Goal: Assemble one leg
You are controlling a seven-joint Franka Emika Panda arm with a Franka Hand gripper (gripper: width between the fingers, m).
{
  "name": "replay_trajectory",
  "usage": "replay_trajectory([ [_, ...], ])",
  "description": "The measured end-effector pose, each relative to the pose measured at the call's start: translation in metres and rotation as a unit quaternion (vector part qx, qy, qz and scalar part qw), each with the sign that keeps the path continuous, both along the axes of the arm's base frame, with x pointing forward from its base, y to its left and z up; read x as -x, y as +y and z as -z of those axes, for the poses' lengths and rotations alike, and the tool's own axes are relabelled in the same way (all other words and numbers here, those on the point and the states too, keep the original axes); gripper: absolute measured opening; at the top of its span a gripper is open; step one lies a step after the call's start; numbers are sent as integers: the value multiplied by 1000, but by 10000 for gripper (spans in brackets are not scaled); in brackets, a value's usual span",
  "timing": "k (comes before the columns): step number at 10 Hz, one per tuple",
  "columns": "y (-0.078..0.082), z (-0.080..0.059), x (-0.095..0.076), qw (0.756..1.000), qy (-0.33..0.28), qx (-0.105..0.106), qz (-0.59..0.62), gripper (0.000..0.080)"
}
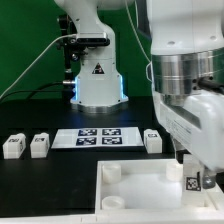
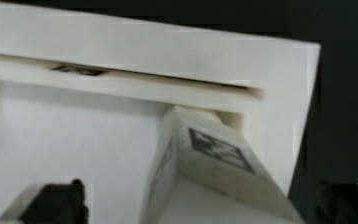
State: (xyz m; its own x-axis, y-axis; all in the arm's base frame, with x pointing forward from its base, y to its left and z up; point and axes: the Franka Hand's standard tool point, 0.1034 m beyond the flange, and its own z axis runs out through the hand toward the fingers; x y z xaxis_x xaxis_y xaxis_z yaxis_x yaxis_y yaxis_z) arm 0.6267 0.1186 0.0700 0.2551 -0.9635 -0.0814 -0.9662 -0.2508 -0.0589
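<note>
A: Exterior view: one leg [image 1: 192, 183] stands upright on the white panel [image 1: 140, 185] beneath the hand [image 1: 196, 165]; three more legs [image 1: 15, 146] wait on the worktop [image 1: 40, 180] beyond the panel.

B: Wrist view: the hand's fingers [image 2: 55, 200], spread, straddle that leg [image 2: 208, 150], apparently aligning it with a socket.

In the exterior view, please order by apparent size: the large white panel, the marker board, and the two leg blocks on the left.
1. White panel, nearest the camera, so partly unsure.
2. Marker board.
3. Two leg blocks, looking alike.

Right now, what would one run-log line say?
end effector: open | leg: at panel corner | loose legs: three beside marker board
</note>
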Motion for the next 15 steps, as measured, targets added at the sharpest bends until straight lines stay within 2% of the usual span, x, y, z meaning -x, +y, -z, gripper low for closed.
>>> replay_trajectory([
  [4, -1, -1, 0, 1000, -4, -1, -10, 648],
  [7, 0, -26, -2, 1000, -23, -10, -6, 648],
  [8, -1, -29, -3, 1000, -24, -10, -5, 648],
  [15, -1, -27, -3, 1000, -21, -10, -5, 648],
])
